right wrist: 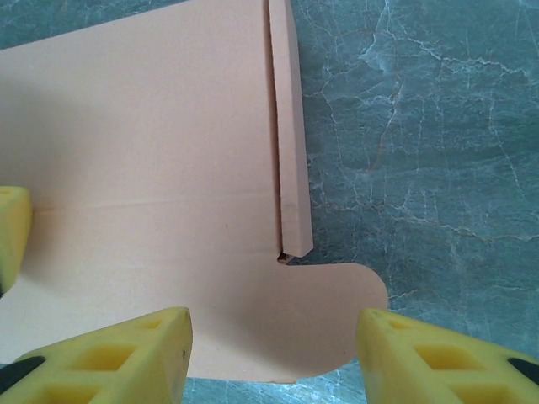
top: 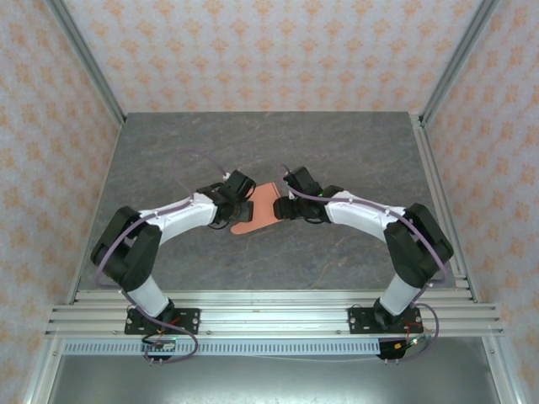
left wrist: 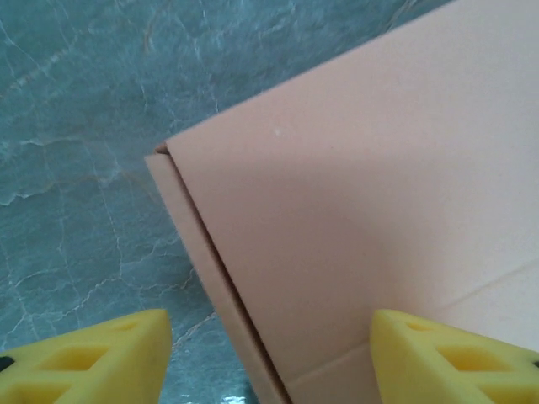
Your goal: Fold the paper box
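Observation:
The paper box (top: pixel 259 210) is a salmon-orange cardboard piece lying flat on the table's middle, between both arms. My left gripper (top: pixel 242 204) is at its left side and my right gripper (top: pixel 285 205) at its right. In the left wrist view the box (left wrist: pixel 354 194) shows a folded double edge. The left gripper (left wrist: pixel 274 364) is open and straddles that edge, one finger (left wrist: pixel 455 362) over the cardboard, the other over the table. In the right wrist view the right gripper (right wrist: pixel 274 358) is open over a rounded tab (right wrist: pixel 328 311) of the box, beside a narrow folded strip (right wrist: pixel 290 151).
The grey marbled table (top: pixel 354 151) is bounded by aluminium frame rails (top: pixel 269 307) at the near edge and patterned walls behind and at the sides. A yellow finger (right wrist: pixel 12 236) shows at the left edge of the right wrist view, resting over the cardboard.

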Controlling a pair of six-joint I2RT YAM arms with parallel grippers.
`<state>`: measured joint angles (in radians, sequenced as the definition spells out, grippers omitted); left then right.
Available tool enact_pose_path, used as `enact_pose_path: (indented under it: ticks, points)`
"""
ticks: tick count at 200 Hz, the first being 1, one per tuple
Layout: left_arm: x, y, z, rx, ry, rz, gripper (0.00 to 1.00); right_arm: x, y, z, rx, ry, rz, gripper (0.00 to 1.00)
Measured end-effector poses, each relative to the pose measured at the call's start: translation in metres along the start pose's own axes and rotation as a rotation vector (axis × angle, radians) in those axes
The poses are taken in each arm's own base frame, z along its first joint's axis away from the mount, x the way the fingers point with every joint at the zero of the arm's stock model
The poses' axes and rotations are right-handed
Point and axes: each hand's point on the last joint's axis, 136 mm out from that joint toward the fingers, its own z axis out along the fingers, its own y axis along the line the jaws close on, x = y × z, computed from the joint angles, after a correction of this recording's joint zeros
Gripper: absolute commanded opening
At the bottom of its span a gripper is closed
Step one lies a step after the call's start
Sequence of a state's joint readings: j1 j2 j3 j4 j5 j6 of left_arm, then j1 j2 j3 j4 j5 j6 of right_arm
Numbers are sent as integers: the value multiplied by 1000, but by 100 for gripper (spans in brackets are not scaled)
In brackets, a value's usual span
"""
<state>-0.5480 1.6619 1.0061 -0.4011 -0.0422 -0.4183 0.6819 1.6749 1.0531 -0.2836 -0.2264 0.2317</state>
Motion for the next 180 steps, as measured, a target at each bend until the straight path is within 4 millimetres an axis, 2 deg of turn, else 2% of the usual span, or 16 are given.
enact_pose_path:
  ticks: [32, 75, 144, 180]
  points:
    - [-11, -4, 5, -13, -14, -1, 54, 8, -5, 12, 17, 34, 2, 54]
    - [-15, -6, 7, -9, -23, -3, 54, 12, -7, 19, 25, 49, 2, 55]
    - [-16, -6, 9, -9, -25, -4, 52, -7, -5, 21, 27, 36, -60, 60]
    - [-16, -6, 9, -9, -25, -3, 52, -15, -2, 21, 20, 33, -98, 66]
